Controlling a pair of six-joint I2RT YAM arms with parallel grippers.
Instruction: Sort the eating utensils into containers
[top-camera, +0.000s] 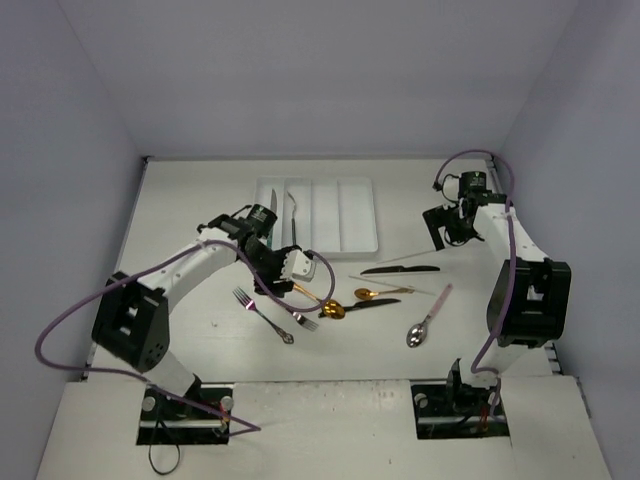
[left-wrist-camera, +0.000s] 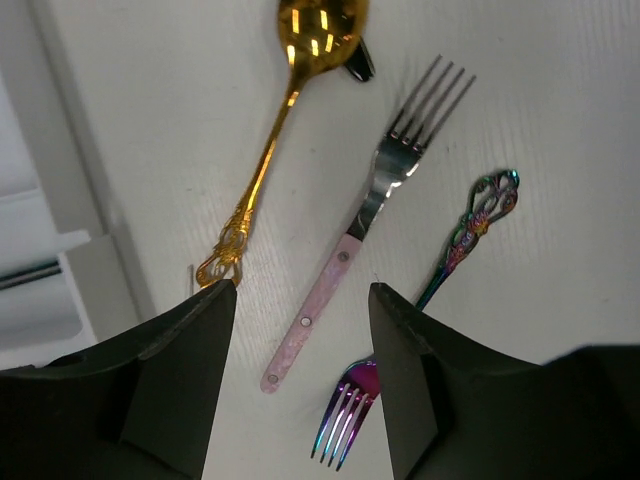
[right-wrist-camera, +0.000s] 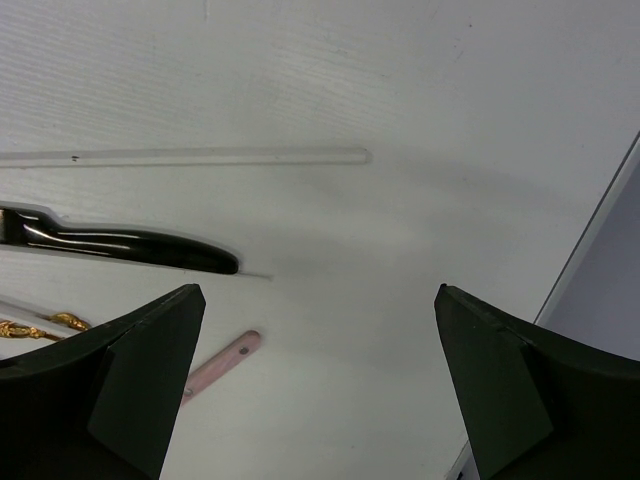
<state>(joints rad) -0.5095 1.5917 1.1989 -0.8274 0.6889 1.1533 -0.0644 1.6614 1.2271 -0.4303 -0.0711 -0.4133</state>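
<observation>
From above, I see my left pincer (top-camera: 291, 266) spread, hanging at the near left corner of the white tray (top-camera: 357, 212). One slim knife (top-camera: 293, 207) lies in a compartment just beyond it. My right pincer (top-camera: 446, 234) stands wide to the right of the tray, with the black knife (top-camera: 400, 269) near it.

Left wrist: the jaws are apart, pinching nothing. The pink-handled fork (left-wrist-camera: 365, 215) lies with its handle end between them, and the gold spoon (left-wrist-camera: 280, 130) and iridescent fork (left-wrist-camera: 460, 240) flank it.

Right wrist: the jaws are wide over bare table. A chopstick (right-wrist-camera: 190, 156) and the black knife lie ahead, off to one side.
</observation>
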